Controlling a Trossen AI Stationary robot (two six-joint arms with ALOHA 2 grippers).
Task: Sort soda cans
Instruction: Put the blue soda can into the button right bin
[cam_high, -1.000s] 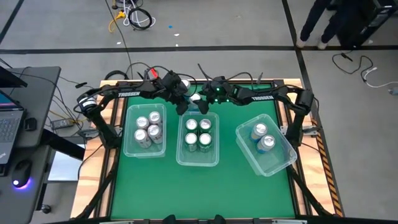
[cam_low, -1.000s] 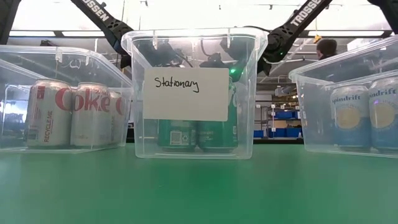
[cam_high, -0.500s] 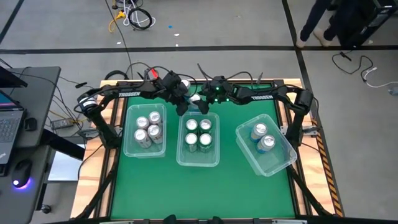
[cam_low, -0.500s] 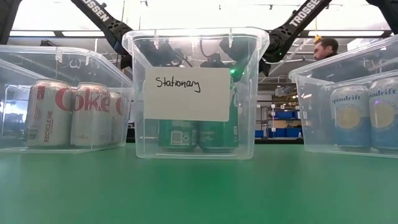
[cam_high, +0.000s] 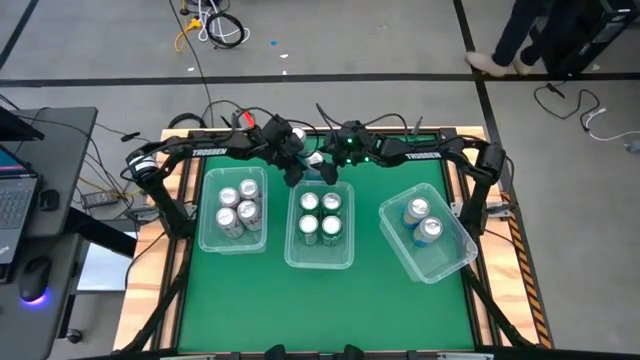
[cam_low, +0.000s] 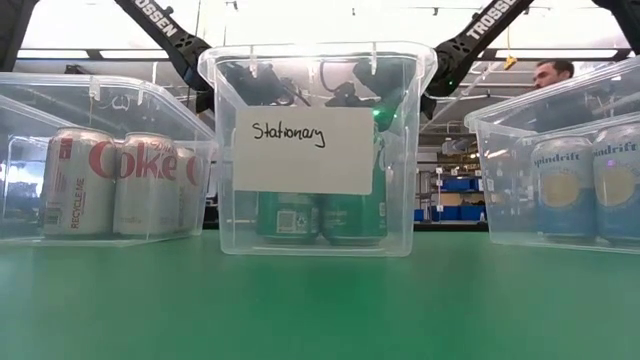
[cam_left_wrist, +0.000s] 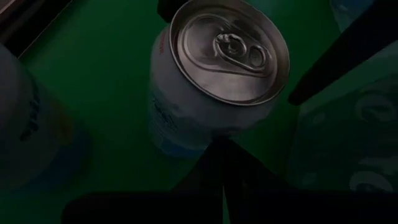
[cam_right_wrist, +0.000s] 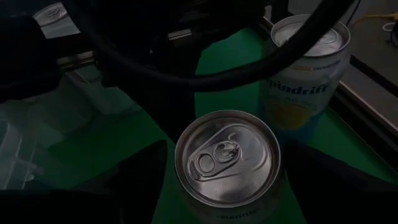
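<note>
Both end effectors meet at the far edge of the green worktop (cam_high: 370, 290), behind the middle bin (cam_high: 318, 262). The left end effector (cam_high: 296, 168) looks down on an upright pale can (cam_left_wrist: 214, 81) just beyond its dark fingers (cam_left_wrist: 348, 53); they are shut and do not hold it. The right end effector (cam_high: 328, 168) hangs over a silver-topped can (cam_right_wrist: 227, 163), a Spindrift can (cam_right_wrist: 305, 68) just beyond; its grip is unclear. Diet Coke cans (cam_low: 105, 182), green cans (cam_low: 320, 215) and blue Spindrift cans (cam_low: 585, 187) sit in three separate bins
</note>
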